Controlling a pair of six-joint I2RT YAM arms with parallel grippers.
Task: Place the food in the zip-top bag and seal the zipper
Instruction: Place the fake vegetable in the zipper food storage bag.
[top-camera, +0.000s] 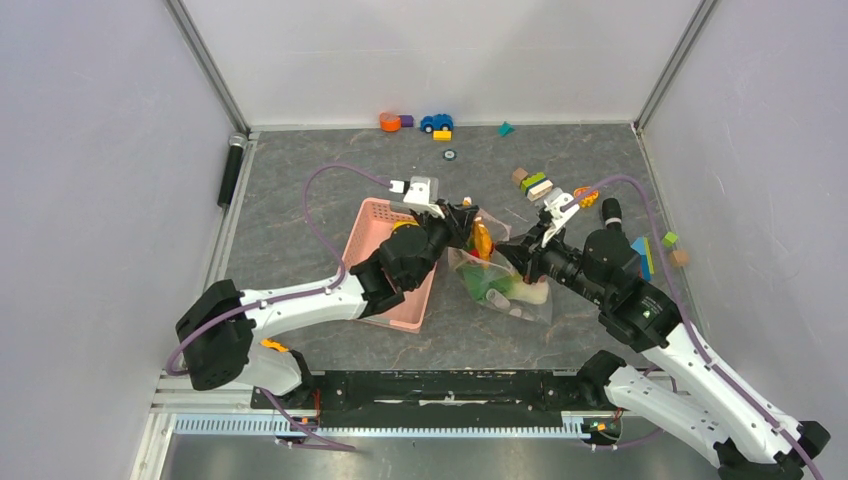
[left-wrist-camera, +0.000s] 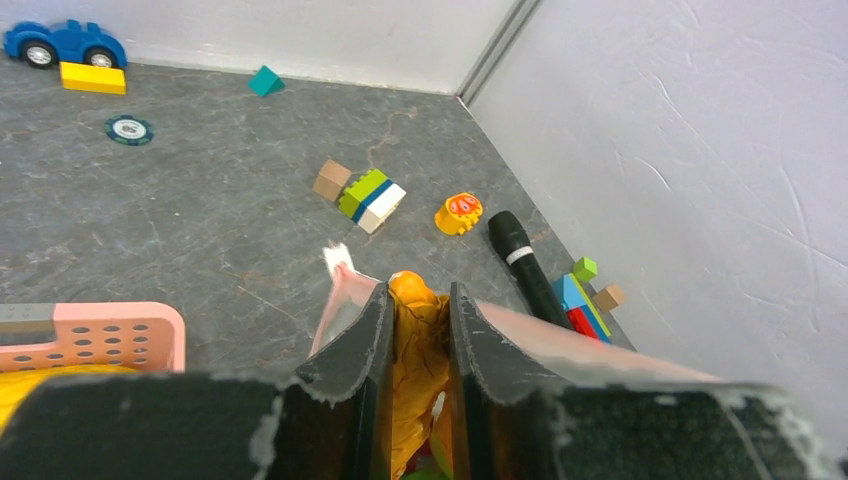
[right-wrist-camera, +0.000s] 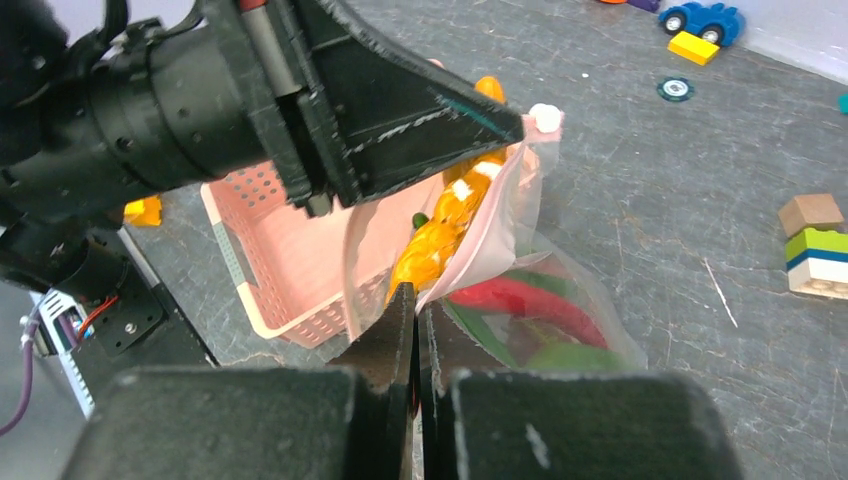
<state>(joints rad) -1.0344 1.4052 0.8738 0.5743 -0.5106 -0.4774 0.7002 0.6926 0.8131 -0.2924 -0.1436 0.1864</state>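
Top external view: entries run left to right, places given from the pink basket (top-camera: 352, 262).
Black cylinder (top-camera: 231, 170): well left of the basket, lying along the left wall.
Yellow piece (left-wrist-camera: 40, 385): inside the basket, below its rim.
Toy car (top-camera: 436, 122): well beyond the basket, by the back wall, with a yellow block touching it.
Left gripper (top-camera: 472, 215): just past the basket's far right corner, raised over the bag mouth. Jaws narrow, pinching the orange piece (left-wrist-camera: 418, 320).
Orange piece: right of the basket, hanging from the left fingers into the bag opening.
Zip-top bag (top-camera: 528, 300): on the table just right of the basket, mouth lifted and turned toward the far side, not sealed.
Zipper (right-wrist-camera: 520, 190): pinkish strip along the raised open edge, white slider tab (right-wrist-camera: 546, 118) at its top end.
Red chili (right-wrist-camera: 510, 298): already inside the bag, right of the basket, among green pieces.
Right gripper (right-wrist-camera: 415, 300): right of the basket, on the bag's right side. Jaws fully together, clamping the bag's pinkish edge.
Block cluster (top-camera: 535, 183): well right of the basket, farther back, loose on the table.
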